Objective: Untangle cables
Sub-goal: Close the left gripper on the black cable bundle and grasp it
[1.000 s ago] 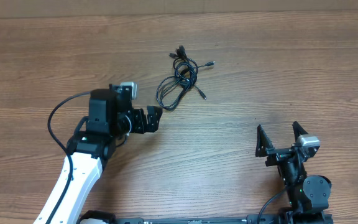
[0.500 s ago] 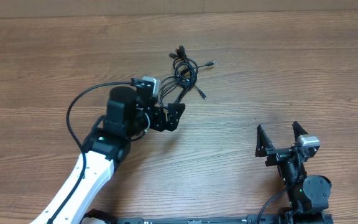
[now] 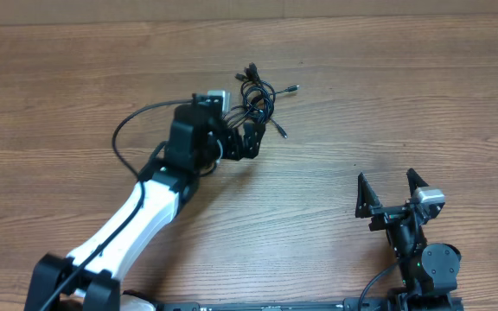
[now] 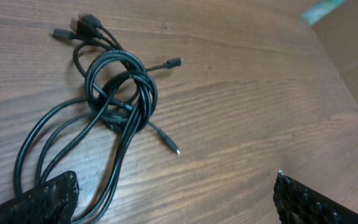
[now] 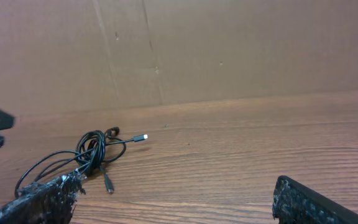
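Noted the cables (image 3: 254, 98) lying on the wooden table (image 3: 422, 78), toward its far edge and roughly midway along it. Found them gathered in one tangle (image 4: 120, 93), with several coils wound through one another at the centre and two long loops trailing off toward the near edge. Counted a small cluster of plug ends (image 4: 79, 26) at the far side of the tangle, one silver-tipped lead (image 4: 174, 61) running out toward the right edge, and another short lead (image 4: 169, 143) pointing toward the near edge. Recorded the left gripper (image 3: 242, 138) with jaws spread fully wide and nothing between them, positioned over the near side of the tangle. Saw, in the left wrist view, the trailing loops running in beneath the left fingertip (image 4: 55, 193); could not confirm contact. Recorded the right gripper (image 3: 391, 192) near the near edge, toward the right corner, well apart from the cables. Found its jaws likewise spread wide and holding nothing. Confirmed the same tangle (image 5: 91, 154) in the right wrist view, distant and to the left.
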